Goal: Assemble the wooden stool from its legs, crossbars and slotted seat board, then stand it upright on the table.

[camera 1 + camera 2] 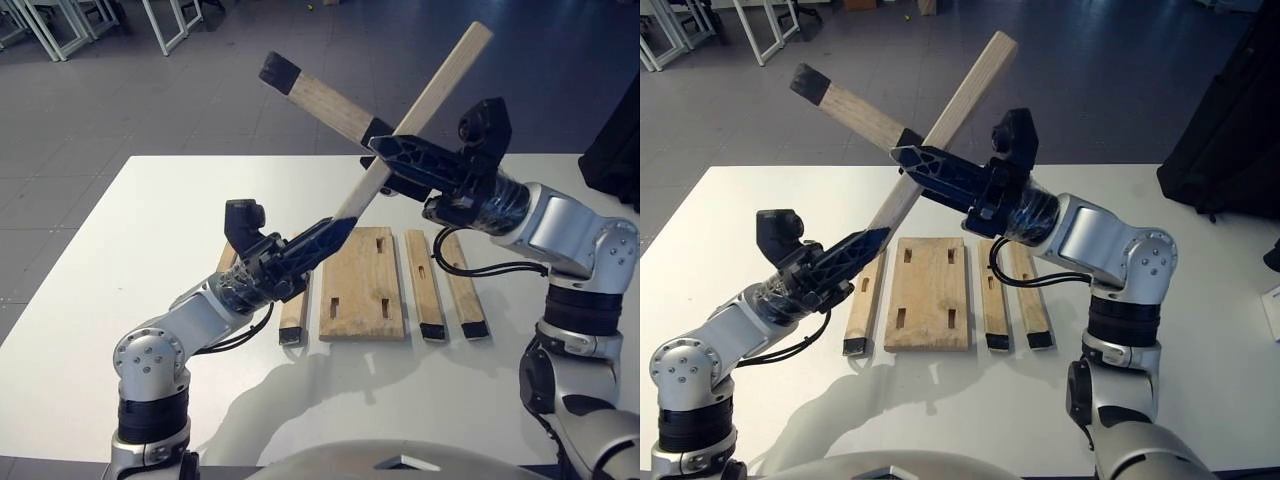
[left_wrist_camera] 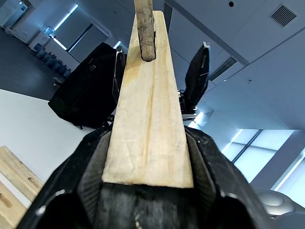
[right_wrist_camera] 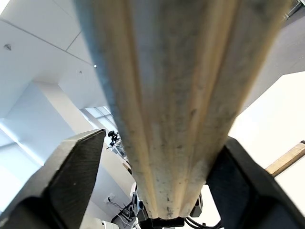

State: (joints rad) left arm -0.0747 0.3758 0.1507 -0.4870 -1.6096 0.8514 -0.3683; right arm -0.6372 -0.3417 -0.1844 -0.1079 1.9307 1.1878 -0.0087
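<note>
Left wrist view: the left gripper [image 2: 147, 157] pinches the butt of a flat, pale bar [image 2: 147, 95], smooth-faced, with the grain running lengthwise. On the table [image 1: 120, 250] lie the seat board [image 1: 363, 285], a rectangle cut with four slots, and three black-capped legs [image 1: 422, 285] beside it. Farther out, the right gripper [image 1: 392, 155] clamps the same bar, where a squarer leg [image 1: 325, 103] with a dark cap crosses it in mid-air. They seem to meet at a slot. A slight angle error could jam the joint, or the smooth wood could twist loose and drop.
</note>
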